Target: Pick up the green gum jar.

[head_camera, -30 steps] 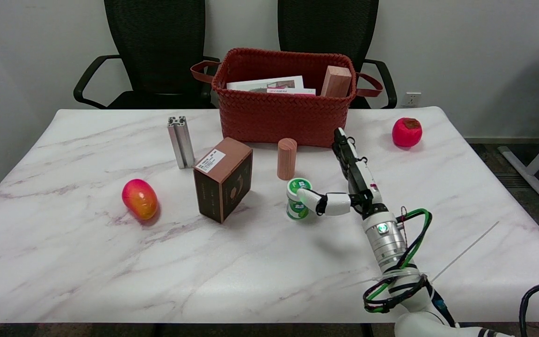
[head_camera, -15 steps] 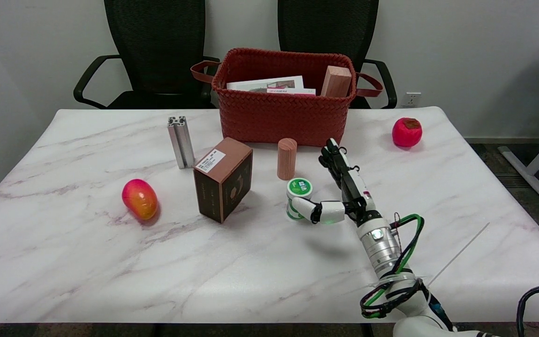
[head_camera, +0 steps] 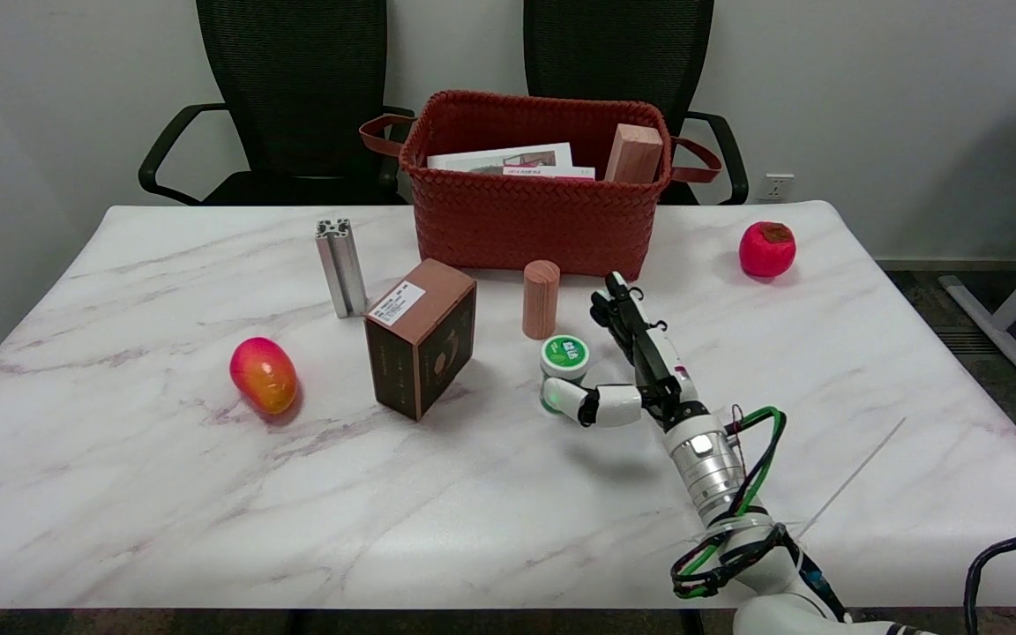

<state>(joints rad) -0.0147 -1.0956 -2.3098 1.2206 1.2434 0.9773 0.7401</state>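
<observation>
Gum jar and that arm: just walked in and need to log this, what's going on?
The robot's right hand is closing in on the green gum jar, which stands on the table in front of the basket. The thumb crosses the jar's near side and the other fingers stretch out past its right. The jar isn't lifted yet.

The thumb (head_camera: 571, 399) hides the lower front of the green gum jar (head_camera: 564, 355).

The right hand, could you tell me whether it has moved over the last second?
Yes. The right hand has shifted left and down, toward the table top, closing around the green gum jar.
</observation>
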